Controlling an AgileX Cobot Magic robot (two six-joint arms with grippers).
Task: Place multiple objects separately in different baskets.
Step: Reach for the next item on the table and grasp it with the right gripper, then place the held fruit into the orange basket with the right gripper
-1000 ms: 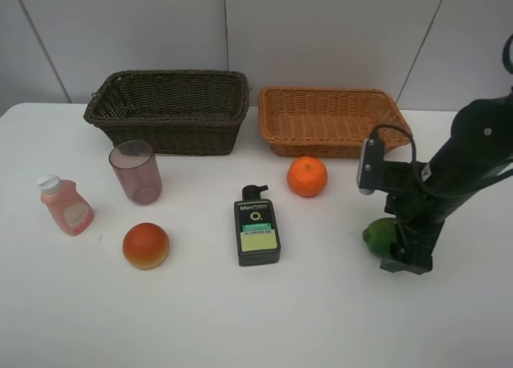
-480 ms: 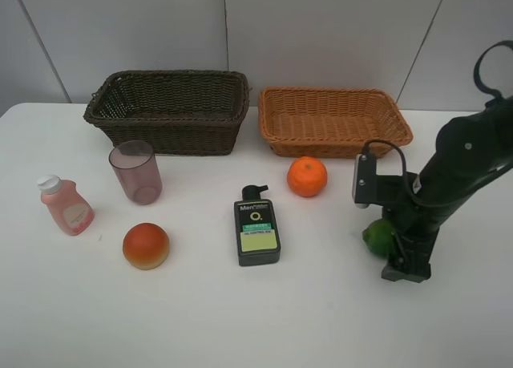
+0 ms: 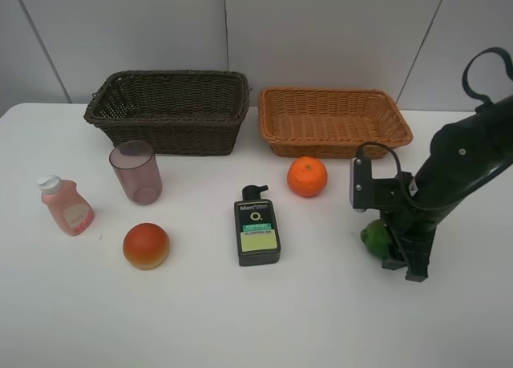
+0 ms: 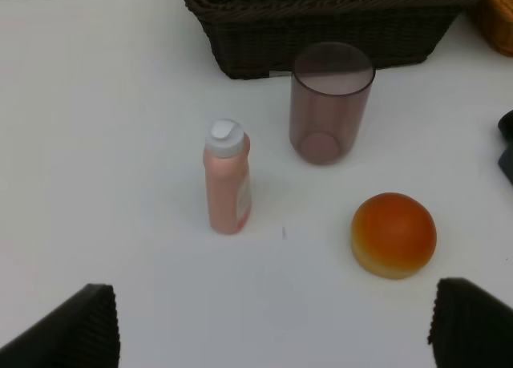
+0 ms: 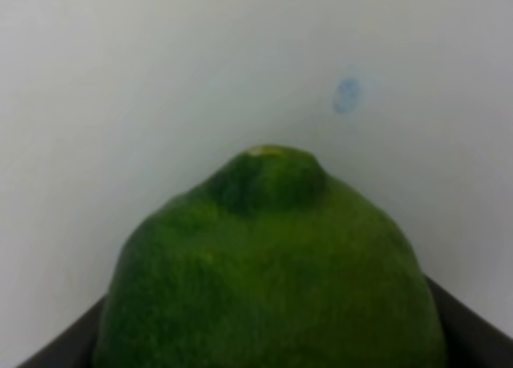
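Observation:
The green lime (image 3: pixel 371 238) lies on the white table (image 3: pixel 321 320) at the right. My right gripper (image 3: pixel 403 264) is lowered beside it, shut; in the right wrist view the lime (image 5: pixel 268 264) fills the frame. The tangerine (image 3: pixel 307 176), dark pump bottle (image 3: pixel 257 227), red-orange fruit (image 3: pixel 146 245), purple cup (image 3: pixel 135 171) and pink bottle (image 3: pixel 66 205) stand on the table. The dark brown basket (image 3: pixel 168 129) and tan basket (image 3: pixel 288 135) are at the back, with nothing showing inside. My left gripper (image 4: pixel 272 336) is open above the table's left side.
In the left wrist view the pink bottle (image 4: pixel 228 178), cup (image 4: pixel 330 102) and red-orange fruit (image 4: pixel 393 234) stand in front of the dark basket (image 4: pixel 321 39). A grey wall rises behind the baskets.
My right gripper has shifted slightly left and settled lower beside the lime, which now sits partly hidden by its shut fingers. Nothing else moved.

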